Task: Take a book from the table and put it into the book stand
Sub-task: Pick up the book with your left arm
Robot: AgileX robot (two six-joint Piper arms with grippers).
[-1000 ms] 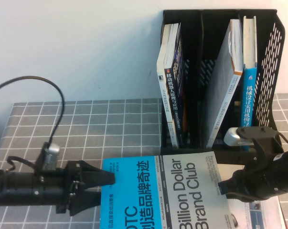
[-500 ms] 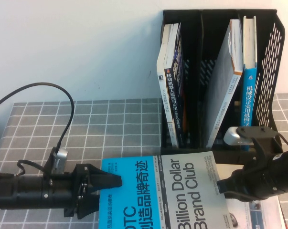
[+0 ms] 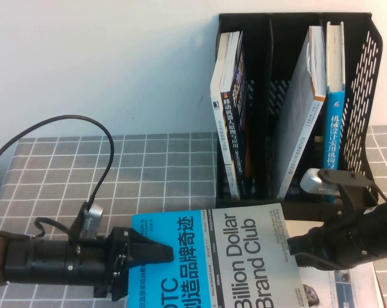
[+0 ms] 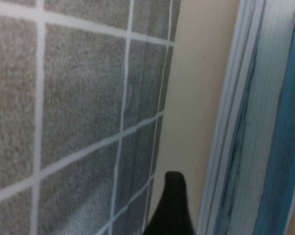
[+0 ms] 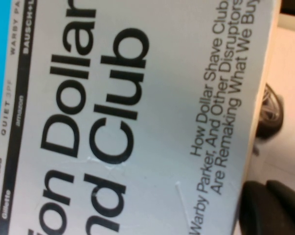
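Grey cloth with a white grid of squares over the flat table [image 3: 148,167]. Near the front edge, in the high view, the large paperback book [image 3: 225,256] with a cover half bright blue, half silver-grey, lettered "DTC" and "Billion Dollar Brand Club", lying face up between the two arms. Left gripper [image 3: 156,255] low at the book's blue side, black fingers [image 3: 148,250] apart, the upper one lying over the blue cover; in the left wrist view one dark fingertip [image 4: 171,205] right beside the stacked page edges, cloth next to it. Right gripper [image 3: 296,246] at the book's silver-grey edge; cannot tell whether its fingers are apart or together. Right wrist view filled by the silver-grey cover print, dark rounded finger shapes [image 5: 272,208] just off the book's edge. Behind the book, against the white wall, the tall black plastic three-slot book stand [image 3: 366,83] with perforated side walls: several upright books [image 3: 232,115] in its left slot, a white book [image 3: 302,115] leaning across to a slim blue-spined book [image 3: 334,122] at the right
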